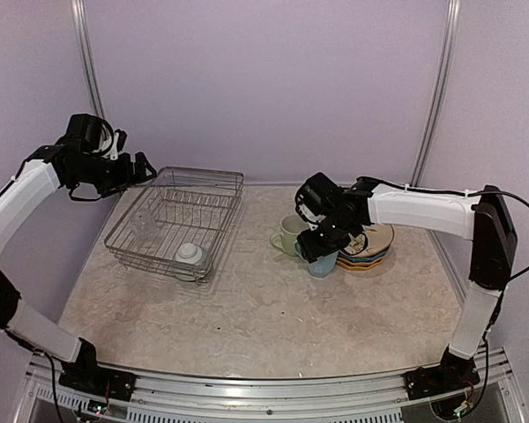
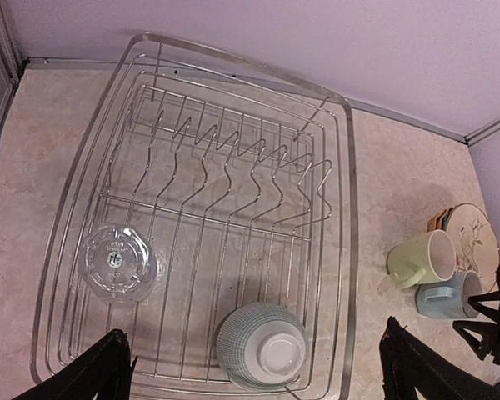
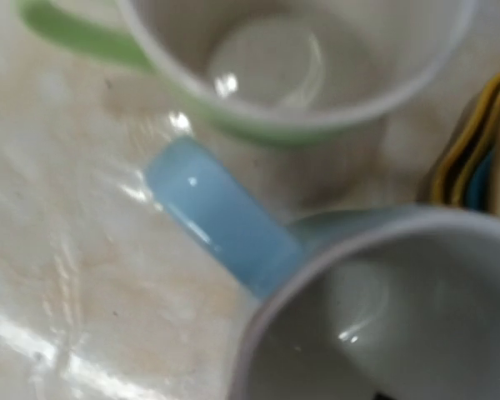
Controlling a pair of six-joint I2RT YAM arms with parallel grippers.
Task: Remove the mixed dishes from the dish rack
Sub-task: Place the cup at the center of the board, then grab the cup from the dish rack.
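Observation:
The dish rack [image 1: 213, 189], a silver wire basket, sits at the table's far left. An upturned small white cup [image 1: 191, 256] stands in its near corner [image 2: 262, 346], and a clear glass [image 2: 117, 262] stands in its left part. My left gripper [image 1: 144, 167] hovers open above the rack's far left corner with nothing between its fingers [image 2: 100, 371]. My right gripper [image 1: 320, 247] is down at the rim of the light blue cup [image 1: 324, 263], which stands on the table. In the right wrist view, the blue cup [image 3: 225, 217] fills the lower right and my fingers are hidden. The light green mug [image 1: 288, 234] stands just beside it.
A stack of plates [image 1: 376, 248], yellow and blue edges showing, lies right of the two cups [image 3: 471, 158]. The rack's upright dividers [image 2: 233, 162] hold nothing. Purple walls close off the back and sides.

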